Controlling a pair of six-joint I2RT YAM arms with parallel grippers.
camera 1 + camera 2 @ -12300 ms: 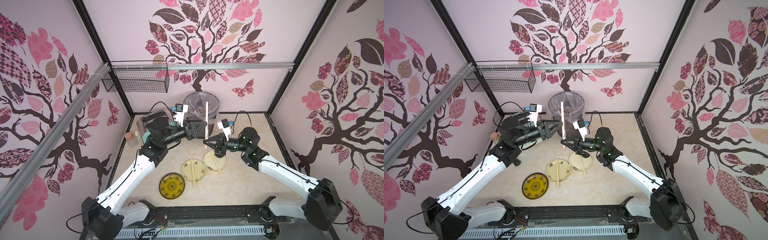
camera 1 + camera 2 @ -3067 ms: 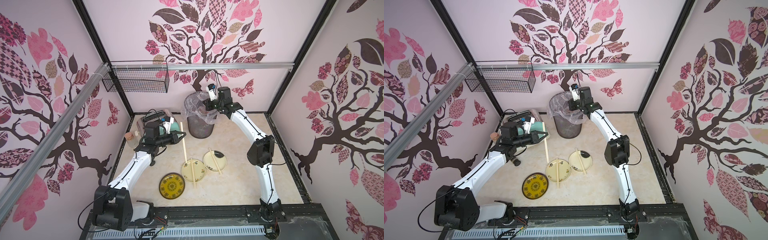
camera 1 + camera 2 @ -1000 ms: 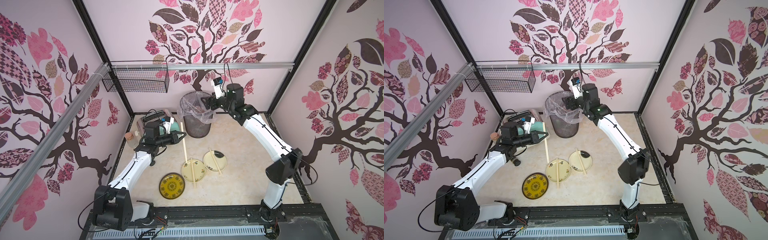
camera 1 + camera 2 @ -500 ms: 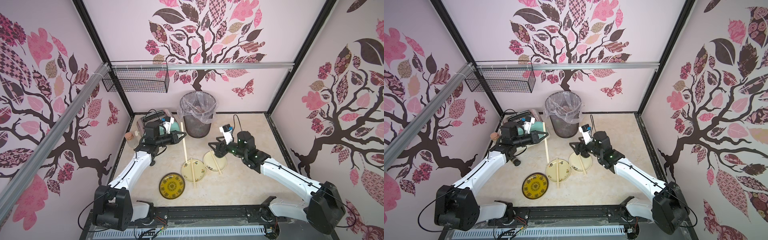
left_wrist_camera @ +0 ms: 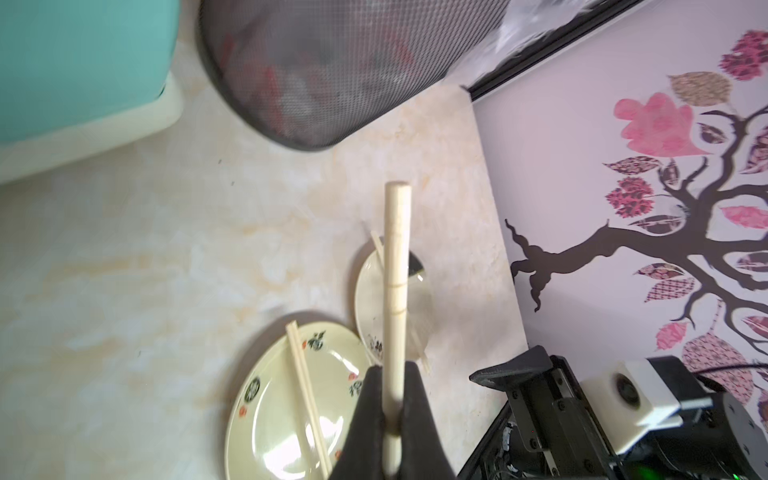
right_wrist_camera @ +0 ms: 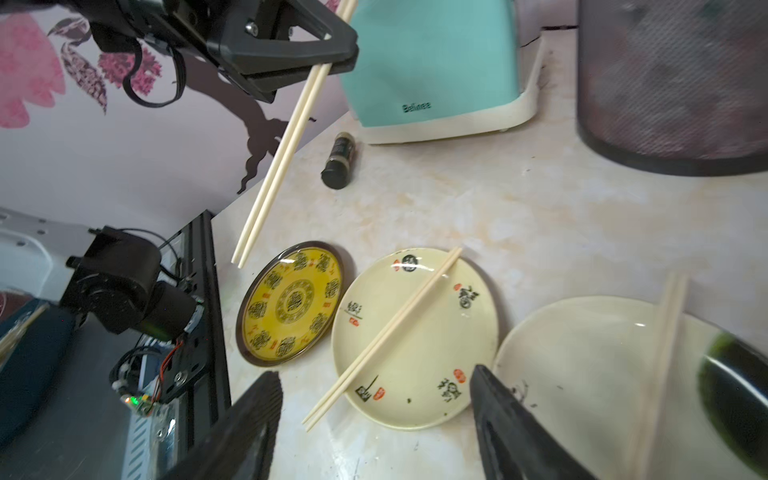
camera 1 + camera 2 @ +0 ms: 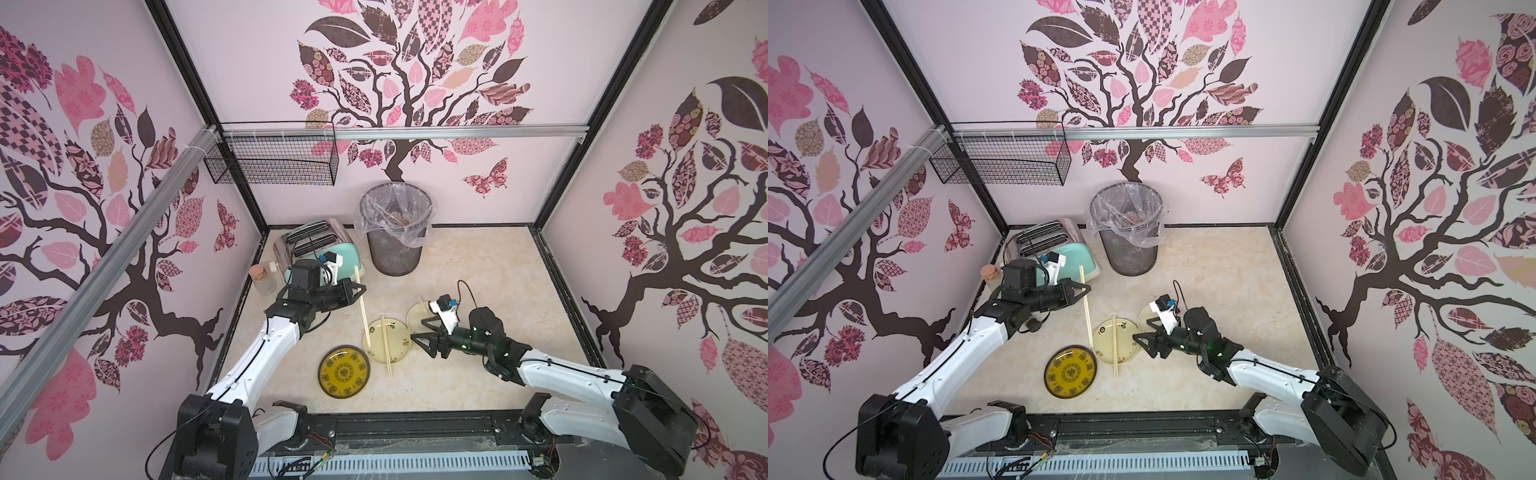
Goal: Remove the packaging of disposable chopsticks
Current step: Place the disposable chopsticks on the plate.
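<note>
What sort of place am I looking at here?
Probably a mock kitchen booth for robot trials: a mint-green toaster, a yellow patterned round plate on a marble-look tabletop, and two white robot arms.

— Which plate colours do you get on your feed?
— I get a yellow plate (image 7: 344, 371), dark-rimmed, with rings of dark motifs, and a cream plate (image 7: 397, 345) with black characters and small red marks.
— My sticks (image 7: 363, 305) read pale tan, the toaster (image 7: 347, 258) mint on a cream base.
— Bin (image 7: 395, 249) black mesh. Table (image 7: 478, 257) beige marble. Walls (image 7: 249, 62) pale pink, with a brown tree and patterned pink leaves.
</note>
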